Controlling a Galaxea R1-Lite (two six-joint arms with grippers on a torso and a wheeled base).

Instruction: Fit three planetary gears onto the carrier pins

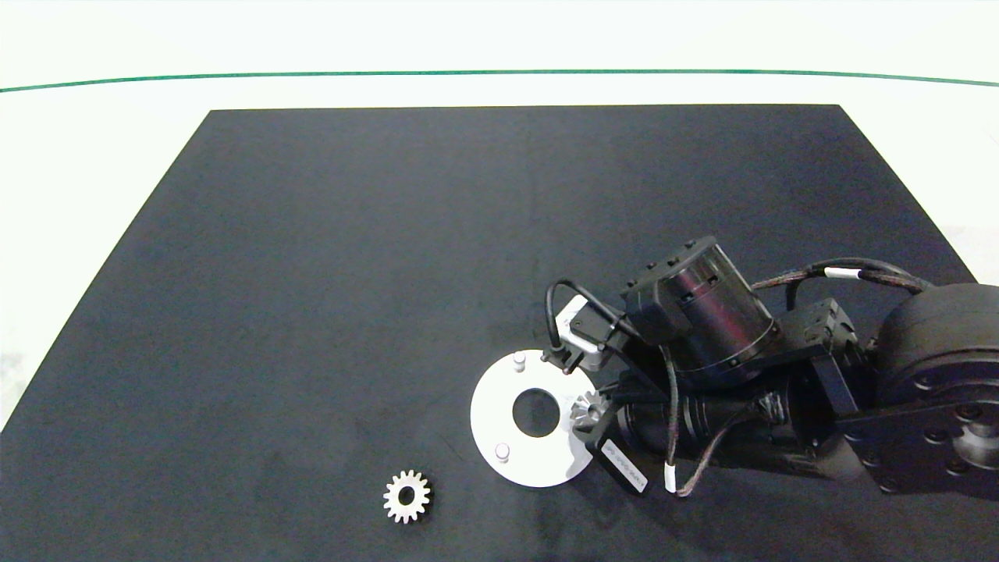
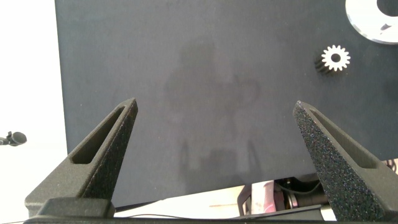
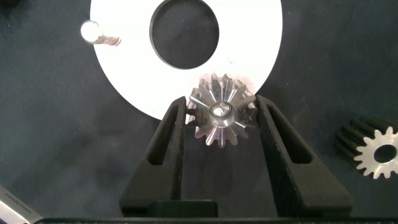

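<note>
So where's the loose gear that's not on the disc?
In the head view, the loose gear lies flat on the black mat, left of the white disc.

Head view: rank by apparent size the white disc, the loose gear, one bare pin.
1. white disc
2. loose gear on the mat
3. bare pin, clearly smallest
All lie at table level, so nearness hardly skews this.

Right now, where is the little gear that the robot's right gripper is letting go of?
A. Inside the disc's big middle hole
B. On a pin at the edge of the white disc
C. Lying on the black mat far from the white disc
B: the right gripper is letting go of a planetary gear whose centre sits over a carrier pin at the white disc's rim.
</note>
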